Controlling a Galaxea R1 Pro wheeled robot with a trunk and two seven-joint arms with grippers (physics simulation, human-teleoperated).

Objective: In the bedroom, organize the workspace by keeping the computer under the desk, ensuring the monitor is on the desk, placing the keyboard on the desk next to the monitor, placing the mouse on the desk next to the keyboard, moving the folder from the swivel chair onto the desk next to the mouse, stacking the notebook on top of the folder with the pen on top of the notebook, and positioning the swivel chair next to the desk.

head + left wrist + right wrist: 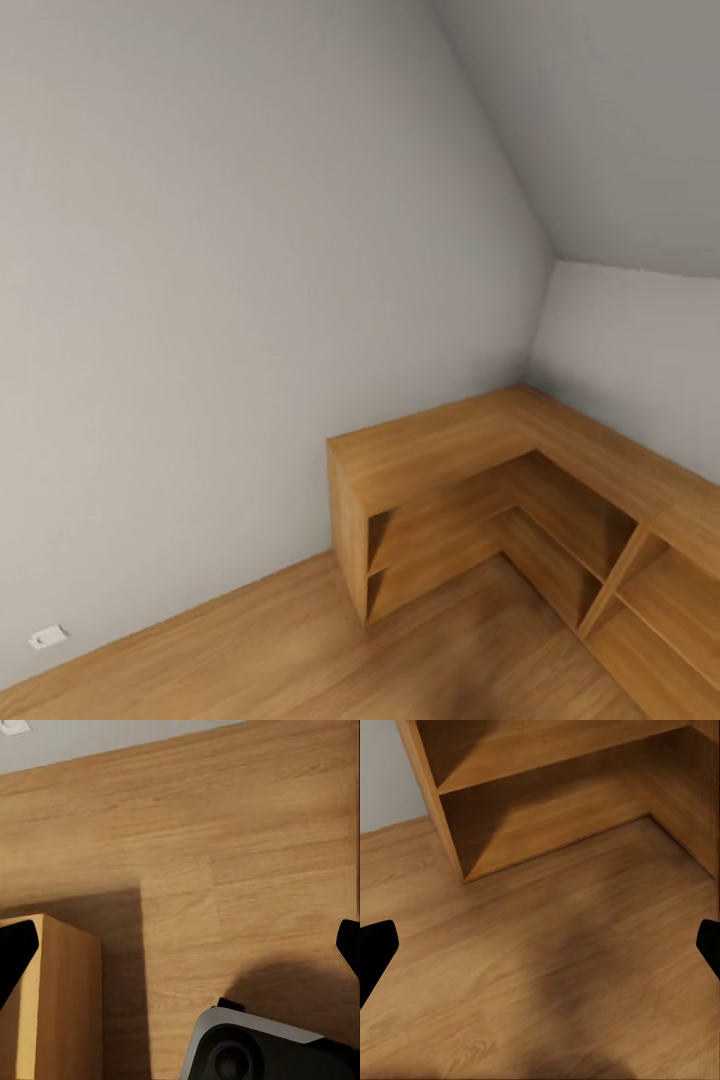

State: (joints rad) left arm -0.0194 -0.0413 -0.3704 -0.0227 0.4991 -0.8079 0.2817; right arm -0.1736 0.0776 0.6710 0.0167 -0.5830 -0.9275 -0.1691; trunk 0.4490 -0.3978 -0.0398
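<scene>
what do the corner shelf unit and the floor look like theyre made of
Shelf unit: looks like wood or wood veneer, warm honey tone, faint straight grain, matte with no glare. It could be laminate, since this is a render.
Floor: wood-look planks, slightly darker grain streaks and visible board seams in the left wrist view, low sheen.
Wall: plain pale grey, like matte paint.

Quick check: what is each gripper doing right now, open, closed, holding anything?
Left gripper: open, holding nothing, over the wood floor.
Right gripper: open, holding nothing, facing the wooden shelf unit.
</scene>
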